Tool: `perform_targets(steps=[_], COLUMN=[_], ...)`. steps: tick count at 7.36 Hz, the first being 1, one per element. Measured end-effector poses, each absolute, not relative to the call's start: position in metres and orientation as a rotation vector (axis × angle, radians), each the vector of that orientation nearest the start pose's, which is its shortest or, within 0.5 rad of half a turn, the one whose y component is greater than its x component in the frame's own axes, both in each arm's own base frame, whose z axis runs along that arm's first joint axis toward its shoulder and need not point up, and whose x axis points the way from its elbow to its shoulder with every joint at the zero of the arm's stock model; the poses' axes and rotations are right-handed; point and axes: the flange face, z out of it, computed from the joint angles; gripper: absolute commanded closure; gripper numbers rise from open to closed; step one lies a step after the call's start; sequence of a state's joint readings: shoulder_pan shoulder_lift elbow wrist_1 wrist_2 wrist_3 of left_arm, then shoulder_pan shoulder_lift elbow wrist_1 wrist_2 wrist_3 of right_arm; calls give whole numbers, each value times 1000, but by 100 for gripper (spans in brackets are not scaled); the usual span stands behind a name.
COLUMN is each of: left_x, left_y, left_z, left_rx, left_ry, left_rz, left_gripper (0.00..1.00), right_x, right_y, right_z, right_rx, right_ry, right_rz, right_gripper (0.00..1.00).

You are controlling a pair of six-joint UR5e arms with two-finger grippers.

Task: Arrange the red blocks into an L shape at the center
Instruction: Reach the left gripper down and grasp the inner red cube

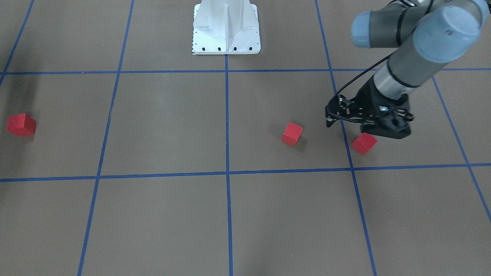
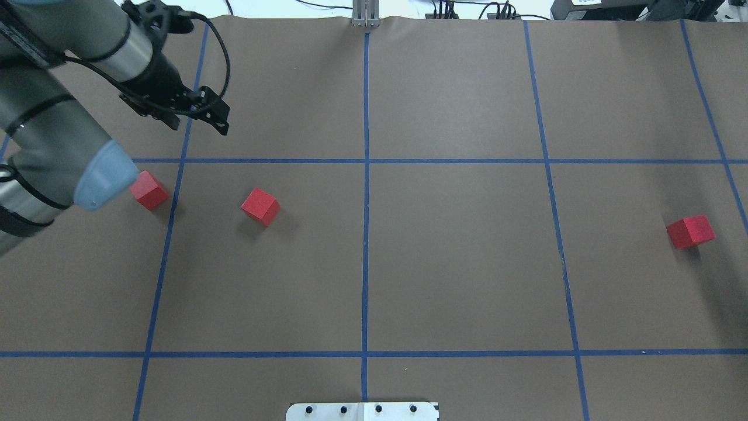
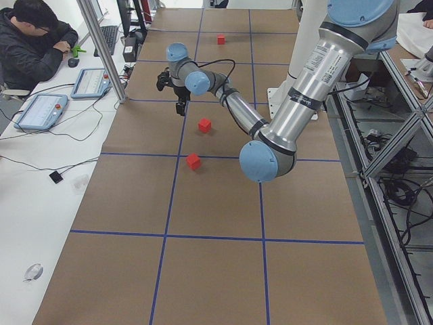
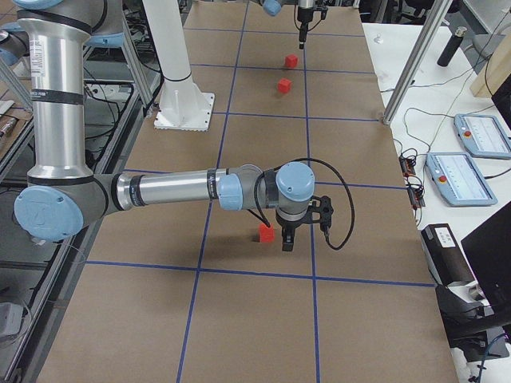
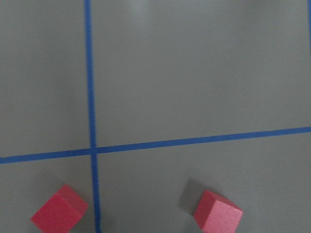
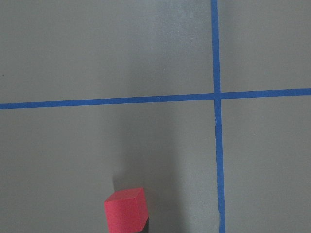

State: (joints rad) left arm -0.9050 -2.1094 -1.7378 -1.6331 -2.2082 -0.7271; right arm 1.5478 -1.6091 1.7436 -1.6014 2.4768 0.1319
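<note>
Three red blocks lie apart on the brown gridded surface. One block (image 2: 149,190) (image 1: 364,143) sits beside a blue line on my left side, and a second block (image 2: 260,206) (image 1: 292,133) lies a little nearer the middle. Both show in the left wrist view (image 5: 59,213) (image 5: 217,216). The third block (image 2: 691,231) (image 1: 21,125) lies far on my right and shows in the right wrist view (image 6: 125,209). The center crossing (image 2: 366,161) (image 1: 227,173) is bare. My left gripper (image 2: 198,124) (image 1: 332,113) hovers open and empty above the two left blocks. My right gripper (image 4: 291,231) hangs close beside the third block (image 4: 267,233); it is open.
The robot's white base plate (image 1: 226,34) (image 2: 362,411) stands on the middle line. A person sits at a side bench with pendants (image 3: 40,112) beyond the table's far edge. A metal post (image 3: 101,47) rises at that edge.
</note>
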Motion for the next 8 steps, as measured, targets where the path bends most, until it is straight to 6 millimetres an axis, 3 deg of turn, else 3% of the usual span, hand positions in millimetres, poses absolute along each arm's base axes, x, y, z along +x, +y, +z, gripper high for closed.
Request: perform_targets(steps=[2,3,5,8], left_x=[413,432,449,469], left_y=[-527,-522,-518,-504], left_z=[275,287,301,300], left_rx=[239,230,208,192], left_ry=[879,855,834,840], left_rz=[258,274,285,309], left_gripper=[1,1,1,1], right_x=[44,44,44,44], right_y=[-482,-483,-484,-484], right_z=[581,580,580,581], right_rx=[34,36,37,36], right_ry=[-911,-910,-910,-908], right_rz=[51,50,49,48], right_gripper=[1,1,1,1])
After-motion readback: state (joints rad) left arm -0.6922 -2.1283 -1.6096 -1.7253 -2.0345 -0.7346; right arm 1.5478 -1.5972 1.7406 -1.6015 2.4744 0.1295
